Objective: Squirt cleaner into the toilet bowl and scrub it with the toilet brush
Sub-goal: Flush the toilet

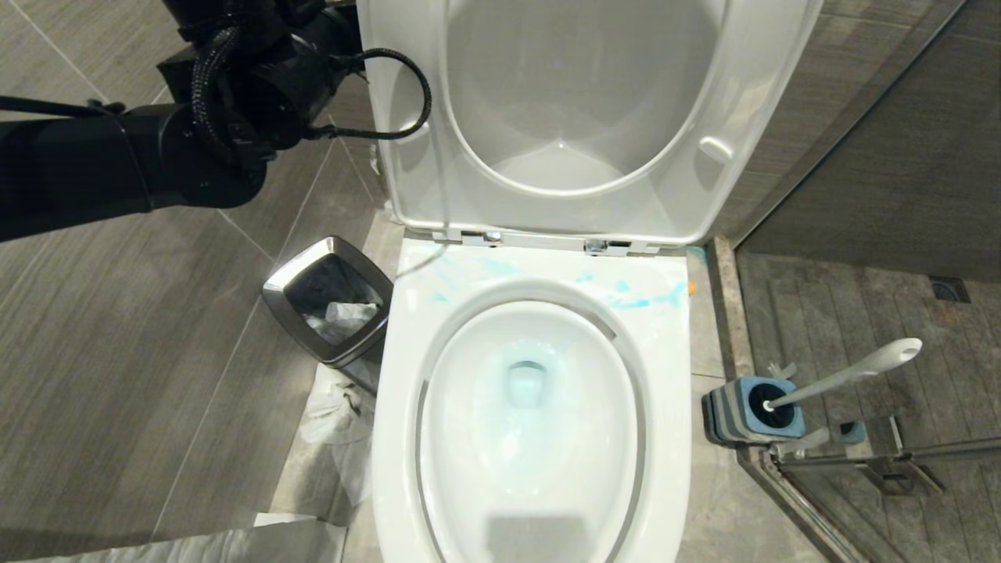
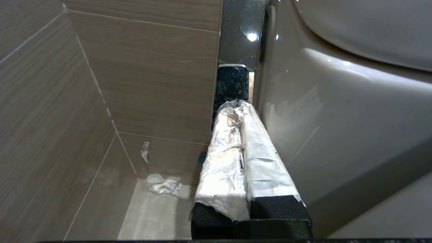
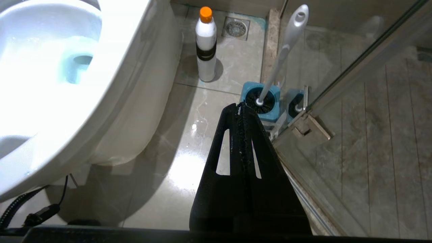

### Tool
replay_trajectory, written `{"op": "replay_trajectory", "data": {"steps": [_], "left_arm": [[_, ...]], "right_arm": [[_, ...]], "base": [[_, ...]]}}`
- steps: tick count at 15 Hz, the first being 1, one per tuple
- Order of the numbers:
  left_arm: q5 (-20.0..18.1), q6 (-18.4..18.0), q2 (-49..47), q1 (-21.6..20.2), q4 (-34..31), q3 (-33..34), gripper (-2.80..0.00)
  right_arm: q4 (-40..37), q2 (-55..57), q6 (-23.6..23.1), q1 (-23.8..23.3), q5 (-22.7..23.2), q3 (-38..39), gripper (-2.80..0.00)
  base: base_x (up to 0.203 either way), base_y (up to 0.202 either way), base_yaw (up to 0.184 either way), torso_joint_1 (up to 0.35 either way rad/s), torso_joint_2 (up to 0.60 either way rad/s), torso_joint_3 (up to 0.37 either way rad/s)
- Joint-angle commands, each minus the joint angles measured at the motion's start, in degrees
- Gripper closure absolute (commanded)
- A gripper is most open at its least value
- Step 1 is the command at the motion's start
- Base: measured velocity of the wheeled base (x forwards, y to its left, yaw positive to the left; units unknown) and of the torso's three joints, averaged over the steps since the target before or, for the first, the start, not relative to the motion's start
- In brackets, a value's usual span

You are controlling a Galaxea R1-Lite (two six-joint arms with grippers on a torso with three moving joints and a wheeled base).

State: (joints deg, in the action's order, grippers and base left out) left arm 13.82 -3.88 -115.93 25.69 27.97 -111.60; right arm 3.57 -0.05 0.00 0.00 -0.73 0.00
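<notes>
Right of the large white glossy ceramic toilet bowl (image 1: 539, 438), the slim white plastic toilet brush (image 1: 841, 377) stands in its square blue-grey holder (image 1: 755, 410). Likely light, stiff, slick: grasp mid-handle. Right gripper (image 3: 241, 108) fingers together, empty, near the holder; left gripper (image 2: 238, 108) fingers together, beside the raised lid.

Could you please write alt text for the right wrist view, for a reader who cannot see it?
The shut right gripper hangs over the floor beside the toilet bowl, pointing toward the toilet brush in its blue holder. The orange-capped cleaner stands upright beyond.
</notes>
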Motion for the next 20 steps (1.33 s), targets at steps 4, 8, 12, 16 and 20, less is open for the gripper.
{"op": "replay_trajectory", "data": {"steps": [4,8,12,16,20], "left_arm": [[0.07,-0.07,-0.26,-0.12,0.70,-0.10,0.00],[0.16,-0.33,0.36,-0.29,1.04,-0.10,0.00],[0.60,-0.86,1.99,-0.37,2.39,-0.10,0.00],[0.60,-2.36,3.99,-0.37,2.95,-0.10,0.00],[0.70,-3.76,6.20,-0.29,5.41,-0.10,0.00]], "right_arm": [[0.12,0.05,0.00,0.00,0.03,1.41,0.00],[0.12,0.05,0.00,0.00,0.03,1.41,0.00],[0.12,0.05,0.00,0.00,0.03,1.41,0.00],[0.12,0.05,0.00,0.00,0.03,1.41,0.00],[0.12,0.05,0.00,0.00,0.03,1.41,0.00]], "base": [[0.000,0.000,0.000,0.000,0.00,0.000],[0.000,0.000,0.000,0.000,0.00,0.000],[0.000,0.000,0.000,0.000,0.00,0.000],[0.000,0.000,0.000,0.000,0.00,0.000],[0.000,0.000,0.000,0.000,0.00,0.000]]}}
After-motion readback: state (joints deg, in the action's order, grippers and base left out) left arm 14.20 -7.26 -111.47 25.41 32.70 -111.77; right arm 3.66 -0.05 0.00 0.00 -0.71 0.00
